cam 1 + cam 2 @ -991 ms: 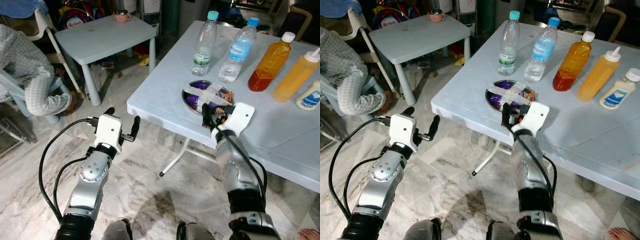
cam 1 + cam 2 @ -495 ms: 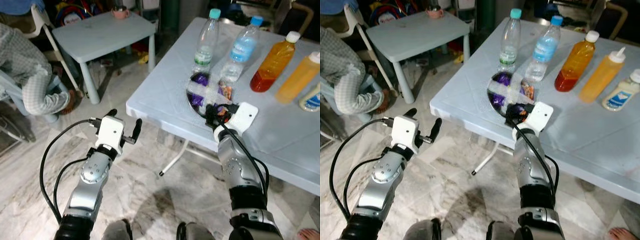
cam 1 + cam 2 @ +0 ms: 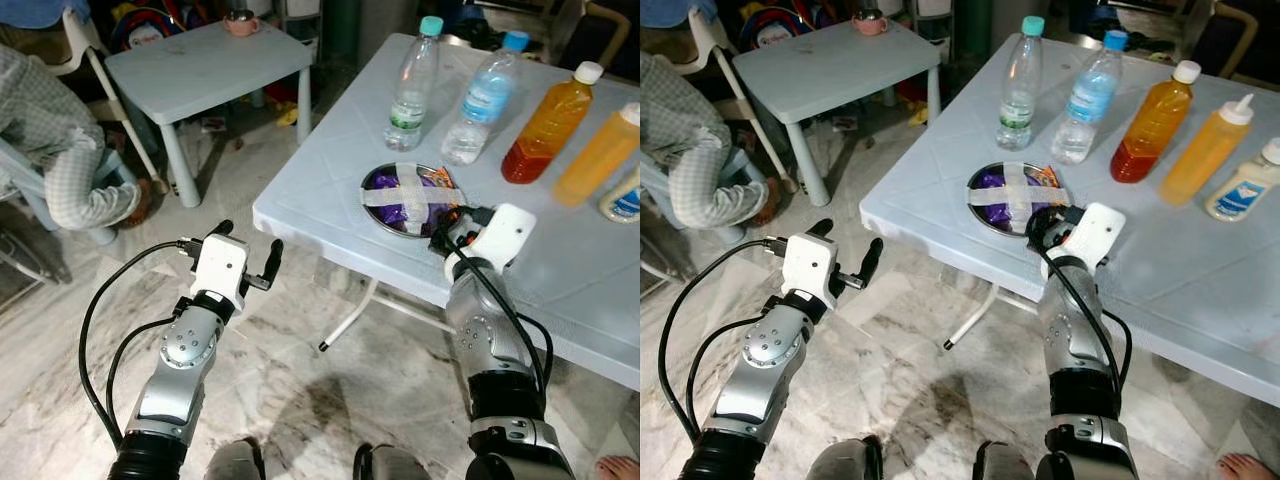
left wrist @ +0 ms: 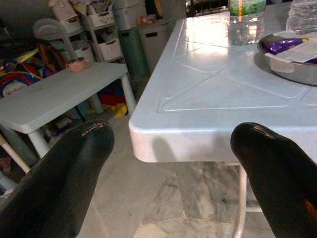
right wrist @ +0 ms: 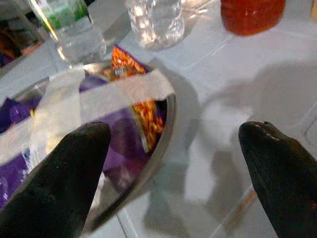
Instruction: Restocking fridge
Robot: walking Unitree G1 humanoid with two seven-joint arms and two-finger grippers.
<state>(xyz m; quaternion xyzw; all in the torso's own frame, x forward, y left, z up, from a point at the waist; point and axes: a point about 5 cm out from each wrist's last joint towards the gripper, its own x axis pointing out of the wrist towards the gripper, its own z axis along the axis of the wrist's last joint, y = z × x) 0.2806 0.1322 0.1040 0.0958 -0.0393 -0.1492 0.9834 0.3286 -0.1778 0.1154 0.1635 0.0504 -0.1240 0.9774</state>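
Observation:
A steel bowl [image 3: 408,199] holding purple and orange snack packets, crossed with white tape, lies flat near the front edge of the pale blue table [image 3: 330,180]. My right gripper [image 3: 447,222] is open at the bowl's right rim. In the right wrist view one finger [image 5: 64,183] hangs over the bowl [image 5: 158,144] and the other finger [image 5: 282,173] over bare tabletop. My left gripper [image 3: 248,245] is open, held low in front of the table's corner [image 4: 198,129], holding nothing.
Behind the bowl stand two water bottles [image 3: 412,85] [image 3: 482,98], an orange juice bottle [image 3: 545,125], an orange squeeze bottle [image 3: 600,150] and a white bottle [image 3: 625,195]. A person [image 3: 60,150] sits at the left beside a small table [image 3: 210,65] bearing a pink cup [image 3: 240,28].
Half a second ago the bowl stood tilted up at my right gripper; now it lies flat and the gripper is open at its right rim. The left arm is unchanged.

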